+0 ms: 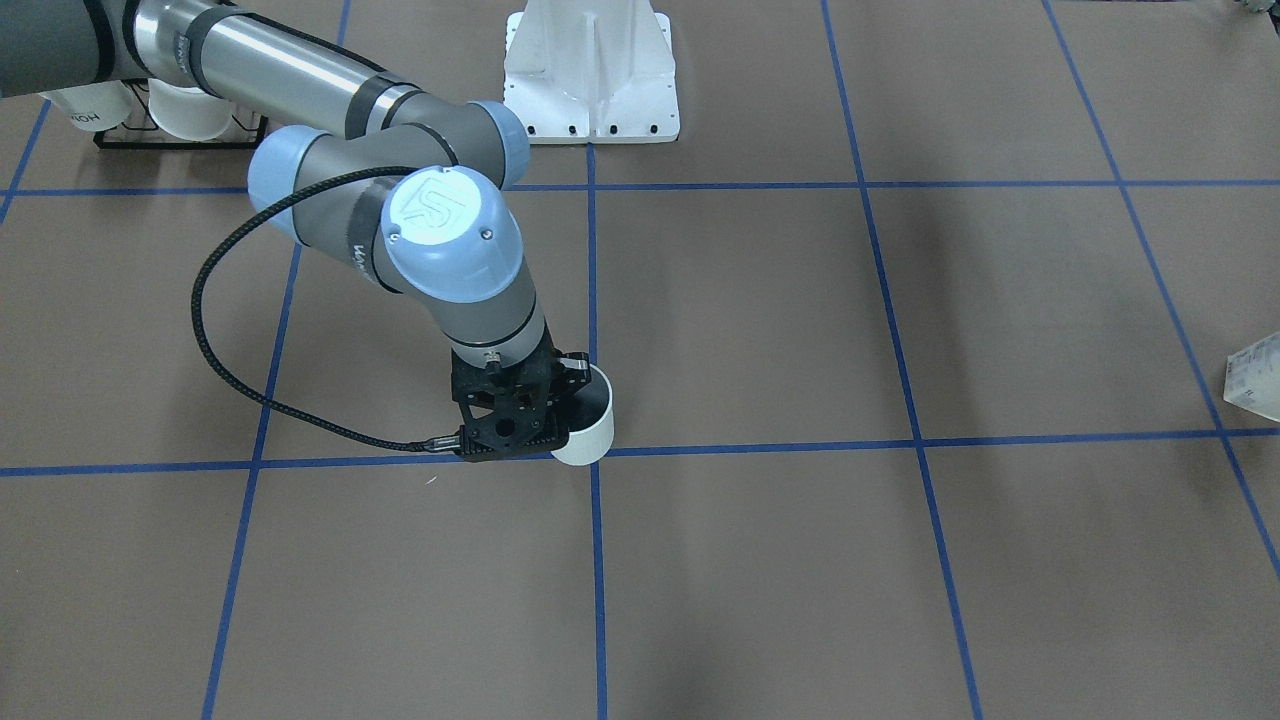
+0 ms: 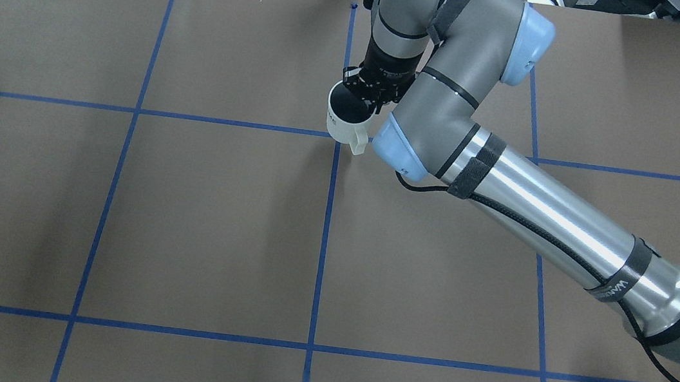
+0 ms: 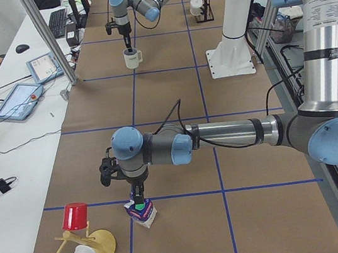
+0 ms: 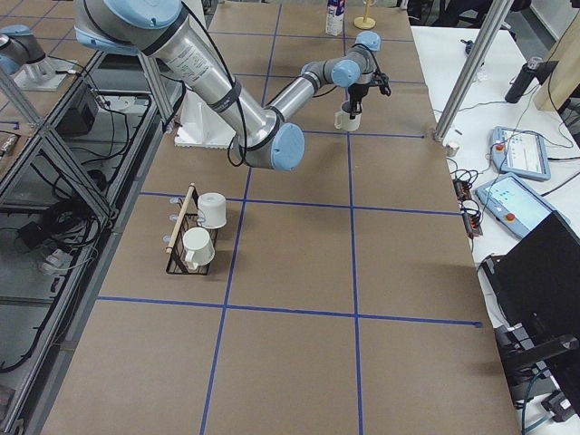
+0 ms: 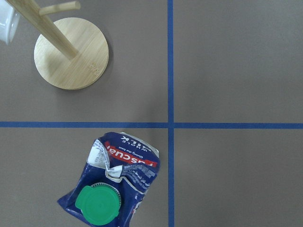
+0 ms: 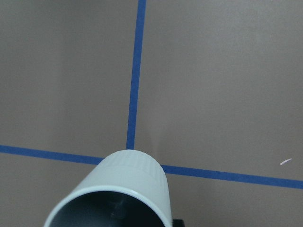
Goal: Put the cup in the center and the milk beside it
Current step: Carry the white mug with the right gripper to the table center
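Observation:
The cup (image 2: 343,120), a small white mug with a dark inside and a loop handle, is held a little above the crossing of blue tape lines in the middle of the table. It also shows in the front view (image 1: 592,430) and the right wrist view (image 6: 118,189). My right gripper (image 2: 369,98) comes down from above and is shut on the cup's rim wall. The milk (image 5: 113,184), a dented dark blue and white carton with a green cap, stands far off at the table's left end (image 3: 142,212). My left gripper (image 3: 137,197) hangs just above its cap; I cannot tell whether it is open or shut.
A wooden mug tree (image 3: 91,243) with a red cup and a white cup stands close to the milk; its base (image 5: 71,53) shows in the left wrist view. A black rack (image 4: 186,236) with other white cups stands at the robot's right side. The white robot mount (image 1: 590,80) is at the table's near edge.

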You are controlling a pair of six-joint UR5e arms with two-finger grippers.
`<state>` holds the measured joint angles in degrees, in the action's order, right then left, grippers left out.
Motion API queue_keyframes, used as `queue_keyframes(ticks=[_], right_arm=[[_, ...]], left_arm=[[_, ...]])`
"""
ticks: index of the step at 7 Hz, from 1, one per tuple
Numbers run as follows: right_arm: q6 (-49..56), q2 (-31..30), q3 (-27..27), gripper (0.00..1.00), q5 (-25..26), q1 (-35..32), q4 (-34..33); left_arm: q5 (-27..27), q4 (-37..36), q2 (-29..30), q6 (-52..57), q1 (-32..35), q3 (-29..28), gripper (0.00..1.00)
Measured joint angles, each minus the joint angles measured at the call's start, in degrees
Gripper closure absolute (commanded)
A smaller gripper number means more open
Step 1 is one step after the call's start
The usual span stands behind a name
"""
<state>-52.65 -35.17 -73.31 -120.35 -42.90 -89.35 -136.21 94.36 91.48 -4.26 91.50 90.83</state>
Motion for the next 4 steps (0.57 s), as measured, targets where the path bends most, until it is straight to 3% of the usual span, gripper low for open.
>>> queue_keyframes(ticks=[1,2,4], right_arm=[[-0.13,0.48,1.79,0.91,0.39,0.76,0.51],[-0.12,0.95,3.29,0.01,0.48,1.07,1.1],[-0.3,1.62,5.27,0.0,0.57,1.25,2.31]], left_arm=[[-0.01,0.02,0.01,0.03,0.0,-0.2,0.02],[-0.02,0.01,0.01,0.04,0.0,-0.24,0.02],[-0.22,-0.04,-0.04,0.04,0.0,-0.07,0.02]])
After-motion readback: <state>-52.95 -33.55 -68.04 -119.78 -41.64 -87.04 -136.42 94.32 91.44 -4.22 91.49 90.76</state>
